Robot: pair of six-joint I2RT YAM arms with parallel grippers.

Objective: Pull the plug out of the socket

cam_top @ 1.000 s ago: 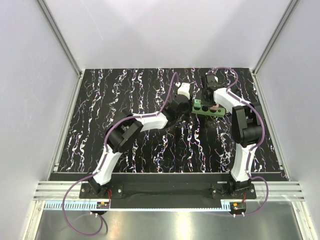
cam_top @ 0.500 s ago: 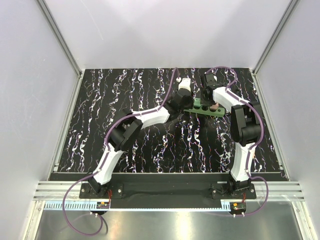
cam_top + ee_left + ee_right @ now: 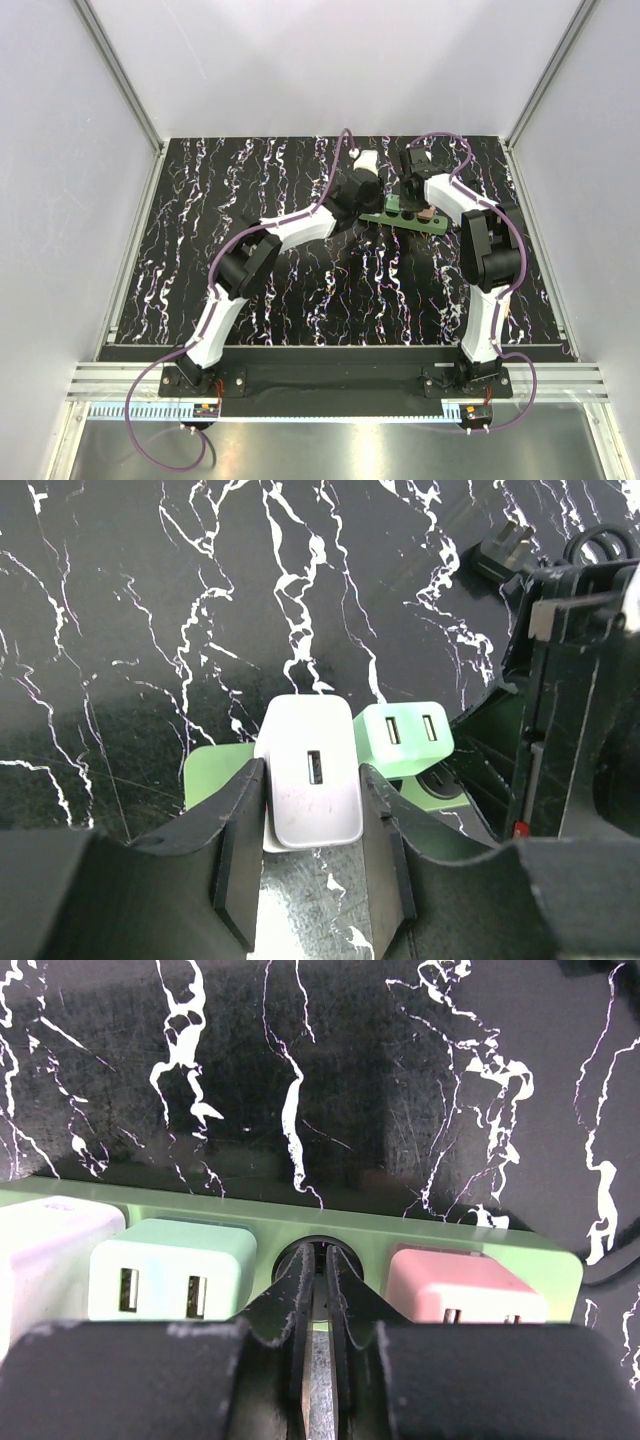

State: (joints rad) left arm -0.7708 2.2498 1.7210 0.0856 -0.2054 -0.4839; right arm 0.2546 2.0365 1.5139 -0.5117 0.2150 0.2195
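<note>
— What is held on the left?
— The white plug is pinched between the fingers of the left gripper, at the left end of the socket.
— Where is the socket found?
— It is laid far back on the black marbled table, right of centre.
— And further right?
— A green adapter is seated beside the plug, then an empty round hole, then a pink adapter. The right gripper is pressed almost together on nothing, tips at that hole.

Socket rear R on table; end plug btw L fingers.
</note>
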